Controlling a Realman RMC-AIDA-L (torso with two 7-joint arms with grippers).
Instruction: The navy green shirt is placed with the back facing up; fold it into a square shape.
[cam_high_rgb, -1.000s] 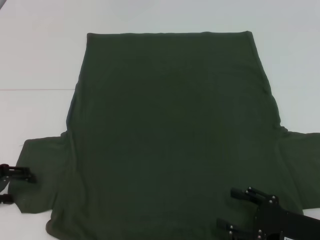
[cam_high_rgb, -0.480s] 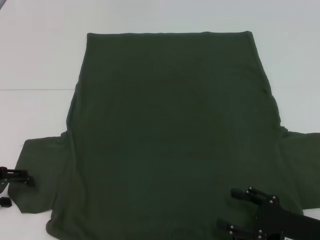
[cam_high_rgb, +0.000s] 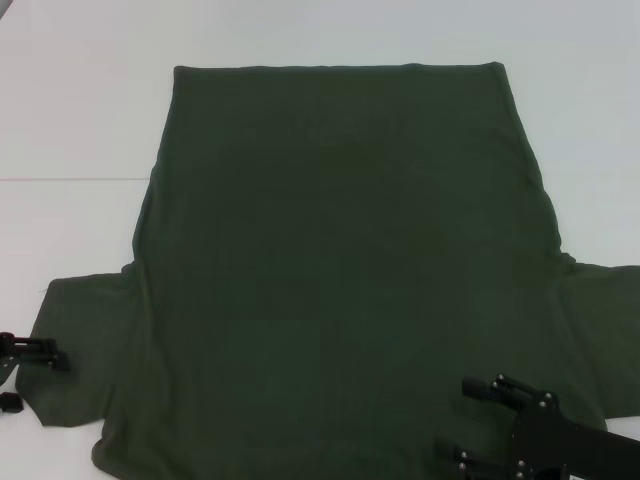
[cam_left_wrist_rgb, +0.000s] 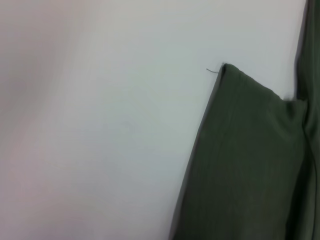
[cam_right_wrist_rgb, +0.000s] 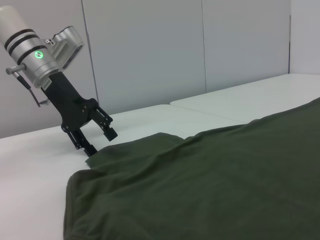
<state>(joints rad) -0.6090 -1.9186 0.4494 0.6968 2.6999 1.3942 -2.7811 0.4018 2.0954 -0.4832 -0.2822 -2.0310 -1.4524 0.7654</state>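
Right wrist view only: left gripper (cam_right_wrist_rgb: 97, 142) spread at shirt (cam_right_wrist_rgb: 210, 180) sleeve.

1. A white table (cam_high_rgb: 80, 120) is lying under everything in the head view, taking up the whole picture.
2. A thin seam (cam_high_rgb: 70, 179) is running straight across the table top on the robot's left, dividing the surface into a nearer and a farther panel.
3. A short loose thread (cam_left_wrist_rgb: 212, 70) is lying on the table in the left wrist view.
4. A pale grey panelled wall (cam_right_wrist_rgb: 200, 45) is standing behind the table's far edge in the right wrist view, with upright joints (cam_right_wrist_rgb: 203, 45) splitting it into sections.
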